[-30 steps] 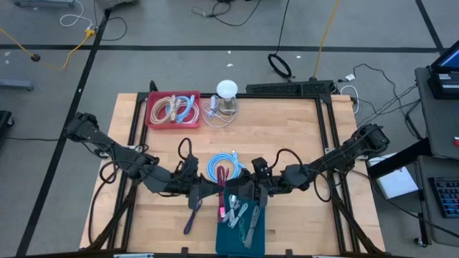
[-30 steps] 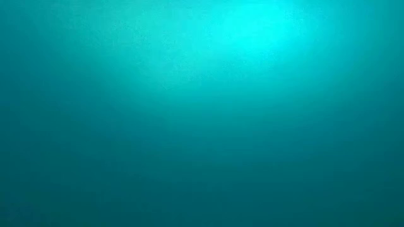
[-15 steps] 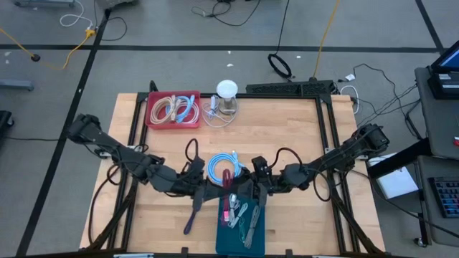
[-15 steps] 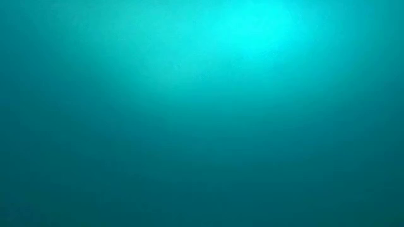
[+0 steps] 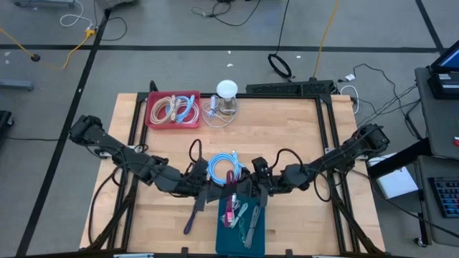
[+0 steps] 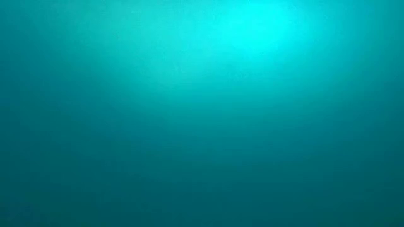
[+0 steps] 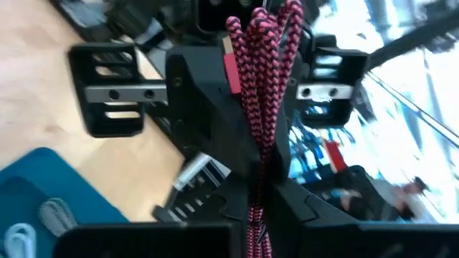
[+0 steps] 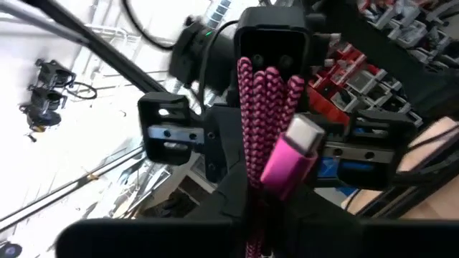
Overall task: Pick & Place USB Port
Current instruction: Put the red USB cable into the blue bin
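Observation:
A pink-and-black braided USB cable (image 5: pixel 230 201), folded into a bundle, hangs between my two grippers above the far end of the teal mat (image 5: pixel 240 233). My left gripper (image 5: pixel 219 193) comes from the table's left and is shut on the bundle. My right gripper (image 5: pixel 244 192) comes from the right, faces the left one and is also shut on the cable. The cable's pink plug (image 8: pixel 290 154) shows in the right wrist view. The low view shows only a teal blur. My left gripper pinches the folded strands of the braided cable (image 7: pixel 259 188) between its two fingers, coming roughly level from the table's left. The bundle's looped end (image 7: pixel 262 36) sticks out sideways from the fingers. The cable is clear of the table. My right gripper pinches the same bundle of strands (image 8: pixel 257 183) between its two fingers, coming roughly level from the table's right. The looped strands and the pink plug (image 8: pixel 290 154) stick out sideways from the fingers.
Several loose cables lie on the teal mat. A coiled blue cable (image 5: pixel 222 166) lies just beyond the grippers. A purple cable (image 5: pixel 192 215) lies left of the mat. A red bin (image 5: pixel 172 110) of cables and a white round stand (image 5: pixel 226 91) sit at the far edge.
My left gripper has carried the pink cable toward the table's right, up to my right gripper, which has stayed where it was.

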Controlling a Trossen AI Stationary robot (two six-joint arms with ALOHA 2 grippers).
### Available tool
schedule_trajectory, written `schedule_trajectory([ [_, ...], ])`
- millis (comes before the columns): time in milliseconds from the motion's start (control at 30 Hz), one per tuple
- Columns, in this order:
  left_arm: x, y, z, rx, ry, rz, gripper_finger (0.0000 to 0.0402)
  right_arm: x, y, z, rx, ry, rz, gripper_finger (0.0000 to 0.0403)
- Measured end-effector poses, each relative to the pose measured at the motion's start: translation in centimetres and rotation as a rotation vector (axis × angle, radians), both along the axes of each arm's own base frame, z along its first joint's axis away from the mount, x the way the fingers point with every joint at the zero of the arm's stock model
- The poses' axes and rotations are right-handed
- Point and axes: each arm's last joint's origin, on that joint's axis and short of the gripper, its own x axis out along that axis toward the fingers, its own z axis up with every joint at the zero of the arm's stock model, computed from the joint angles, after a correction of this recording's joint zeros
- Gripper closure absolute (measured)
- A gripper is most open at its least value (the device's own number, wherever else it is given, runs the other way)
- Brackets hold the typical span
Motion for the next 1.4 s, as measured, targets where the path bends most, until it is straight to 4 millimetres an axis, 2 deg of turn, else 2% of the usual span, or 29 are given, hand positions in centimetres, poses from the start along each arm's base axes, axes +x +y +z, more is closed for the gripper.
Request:
schedule_trajectory([
  [167, -0.4, -1.0, 0.2, -0.031, -0.014, -0.219, 0.0326, -0.1, 0.2, 0.0, -0.018, -0.002, 0.028, 0.0386],
  [333, -3.2, -5.3, 1.0, -0.102, -0.058, -0.553, 0.0303, 0.3, -1.0, 0.1, -0.018, -0.003, 0.004, 0.0393],
  [400, -4.4, -6.7, 1.1, -0.107, -0.066, -0.574, 0.0302, 0.3, -1.6, 0.5, 0.009, -0.013, 0.001, 0.0393],
  [500, -6.1, -8.6, 1.0, -0.102, -0.054, -0.519, 0.0301, 0.1, -2.4, 1.4, 0.029, -0.065, -0.009, 0.0393],
  [600, -8.1, -10.3, 0.9, -0.091, -0.057, -0.451, 0.0301, -0.3, -3.7, 2.7, -0.037, -0.134, -0.073, 0.0393],
  [700, -9.7, -11.5, 0.7, -0.068, -0.053, -0.361, 0.0301, -0.6, -5.3, 4.0, -0.293, -0.099, -0.116, 0.0393],
  [800, -10.8, -12.1, 0.4, -0.056, -0.035, -0.281, 0.0301, -0.9, -6.8, 5.4, -0.605, 0.081, -0.121, 0.0393],
  [933, -12.1, -12.7, 0.2, -0.070, -0.013, -0.228, 0.0301, -1.7, -7.7, 8.7, -1.077, 0.233, -0.089, 0.0393],
  [1000, -12.5, -12.9, 0.0, -0.077, 0.004, -0.211, 0.0300, -2.4, -7.0, 10.3, -1.252, 0.257, -0.033, 0.0393],
  [1067, -12.8, -13.0, -0.3, -0.083, 0.030, -0.196, 0.0300, -2.6, -6.1, 11.6, -1.354, 0.270, 0.038, 0.0393],
  [1133, -13.1, -13.1, -0.5, -0.090, 0.048, -0.185, 0.0300, -2.9, -4.7, 11.8, -1.458, 0.296, 0.175, 0.0393],
  [1233, -13.3, -13.1, -0.9, -0.094, 0.077, -0.180, 0.0300, -2.9, -1.5, 10.6, -1.624, 0.337, 0.389, 0.0393],
  [1400, -13.3, -13.1, -1.2, -0.088, 0.102, -0.175, 0.0300, -2.3, 4.9, 6.5, -1.856, 0.422, 0.644, 0.0393],
])
